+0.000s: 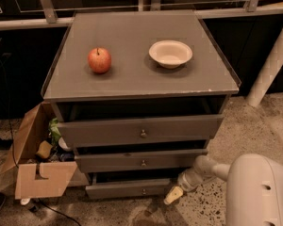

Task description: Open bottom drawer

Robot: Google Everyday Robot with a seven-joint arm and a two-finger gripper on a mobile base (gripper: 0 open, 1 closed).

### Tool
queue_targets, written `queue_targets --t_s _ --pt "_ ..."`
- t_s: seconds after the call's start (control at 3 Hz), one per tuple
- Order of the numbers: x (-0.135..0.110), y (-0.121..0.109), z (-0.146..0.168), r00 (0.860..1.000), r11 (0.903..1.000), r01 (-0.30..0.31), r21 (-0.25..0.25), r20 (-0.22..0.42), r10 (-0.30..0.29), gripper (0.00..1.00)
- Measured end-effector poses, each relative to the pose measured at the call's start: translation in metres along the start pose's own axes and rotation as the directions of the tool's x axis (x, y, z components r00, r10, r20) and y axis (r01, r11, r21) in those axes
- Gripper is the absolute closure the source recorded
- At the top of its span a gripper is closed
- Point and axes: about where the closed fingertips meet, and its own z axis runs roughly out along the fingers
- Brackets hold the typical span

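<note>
The grey chest [132,86] is filling most of the view, carrying an apple [99,60] and a bowl [170,53] on its top, and the robot's white arm [254,187] is reaching in low from the right across the speckled floor. All three drawer fronts are sitting stepped, each with a dark gap showing above it: the top drawer [108,132] is standing widest, the middle drawer [108,163] is sitting below it, and the bottom drawer [113,190], the narrowest, is lying lowest, just above the floor. Judging from the strip of shadow over its front, the bottom drawer is standing no more than slightly ajar, so the opening pull is looking mostly undone. The gripper [173,195] is hanging at the right end of that drawer front, its pale tip pointing down and left toward the floor, just beside the front's right corner; contact cannot be made out. Whether the gripper is open or closed is not showing, so I cannot tell. The brass knob [143,191] is sitting at the centre of the bottom front, to the left of the gripper and apart from it, with nothing gripping it.
</note>
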Motion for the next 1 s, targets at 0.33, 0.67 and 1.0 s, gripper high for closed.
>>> queue_targets --t_s 0.33,0.67,1.0 --pt "0.003 -0.003 0.009 1.0 1.0 0.003 -0.006 -0.01 -0.003 0.0" --pt "0.002 -0.003 0.007 1.0 1.0 0.003 -0.007 -0.011 -0.003 0.0" --pt "0.026 0.016 0.011 0.998 0.998 -0.036 -0.051 -0.044 0.033 0.0"
